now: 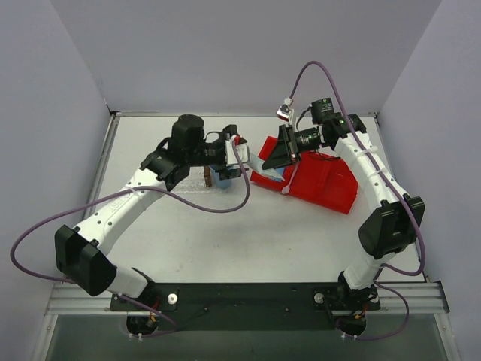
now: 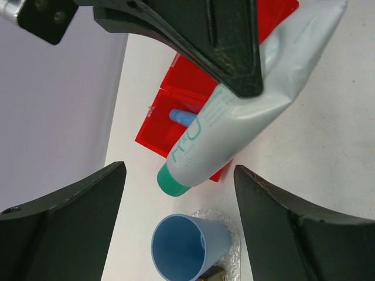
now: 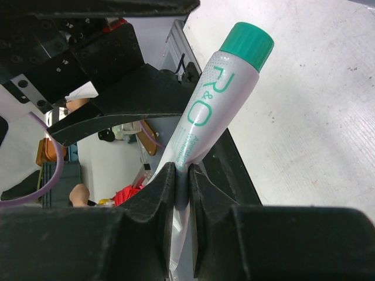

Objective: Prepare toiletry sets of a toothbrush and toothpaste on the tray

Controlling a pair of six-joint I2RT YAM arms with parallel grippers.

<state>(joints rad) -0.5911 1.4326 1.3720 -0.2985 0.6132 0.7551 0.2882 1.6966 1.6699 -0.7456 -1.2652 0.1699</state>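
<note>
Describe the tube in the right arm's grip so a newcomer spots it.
Find the red two-compartment plastic bin; the right end effector hangs over its left part. It clamps a white-grey soft tube with a green cap and teal R&O lettering, unlike the blue item inside the bin.

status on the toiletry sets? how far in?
Early. Done: nothing visibly; the blue cup on the tray looks empty. In hand: right gripper, jaws shut on the white toothpaste; left gripper open near the cup. Left: place that tube, then the blue item in the red bin. No toothbrush in view.
</note>
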